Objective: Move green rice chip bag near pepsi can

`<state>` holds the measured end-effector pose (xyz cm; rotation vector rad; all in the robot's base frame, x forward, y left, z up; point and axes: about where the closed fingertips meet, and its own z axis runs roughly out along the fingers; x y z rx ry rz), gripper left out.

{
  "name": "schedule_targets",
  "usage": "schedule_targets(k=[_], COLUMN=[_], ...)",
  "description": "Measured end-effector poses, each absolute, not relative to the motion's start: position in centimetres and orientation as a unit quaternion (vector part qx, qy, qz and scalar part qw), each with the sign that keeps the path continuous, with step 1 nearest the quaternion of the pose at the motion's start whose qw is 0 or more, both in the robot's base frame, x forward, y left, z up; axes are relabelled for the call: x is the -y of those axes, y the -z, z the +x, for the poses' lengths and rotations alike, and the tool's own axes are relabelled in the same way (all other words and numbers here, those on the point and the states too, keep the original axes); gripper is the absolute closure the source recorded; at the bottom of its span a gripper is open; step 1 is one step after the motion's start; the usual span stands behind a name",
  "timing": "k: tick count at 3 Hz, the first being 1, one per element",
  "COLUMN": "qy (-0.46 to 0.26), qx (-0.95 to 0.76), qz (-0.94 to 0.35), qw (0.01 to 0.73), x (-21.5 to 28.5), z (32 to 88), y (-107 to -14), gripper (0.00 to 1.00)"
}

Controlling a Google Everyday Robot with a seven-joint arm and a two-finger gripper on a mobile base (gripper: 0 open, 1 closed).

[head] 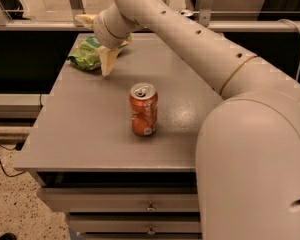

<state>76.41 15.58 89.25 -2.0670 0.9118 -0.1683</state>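
A grey, speckled, flat-topped table [90, 134], with grey drawers [115, 200] sitting under its front edge, is carrying two things in plain sight. An orange drink can [143, 109] with a silver top is standing upright near the middle of the tabletop. Beyond the orange drink can and to its left, by the far left corner, a crinkled green rice chip bag [85, 58] is lying flat on the tabletop, well apart from the can. The pale gripper [94, 45] is hanging over that bag, its fingers [108, 61] spread wide, one pointing down on the side of the bag nearer the can.
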Motion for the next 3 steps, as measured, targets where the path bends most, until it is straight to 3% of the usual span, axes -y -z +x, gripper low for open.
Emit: schedule_targets(k=[1, 2, 3], qy=[0.062, 0.058, 0.054], qx=[-0.366, -0.366, -0.366], qz=[-0.823, -0.82, -0.817], qw=[0.43, 0.436, 0.442], x=[-16.7, -17.6, -18.2], z=[76.9, 77.2, 77.5], y=[-89.0, -88.9, -88.8], gripper=[0.0, 0.15, 0.38])
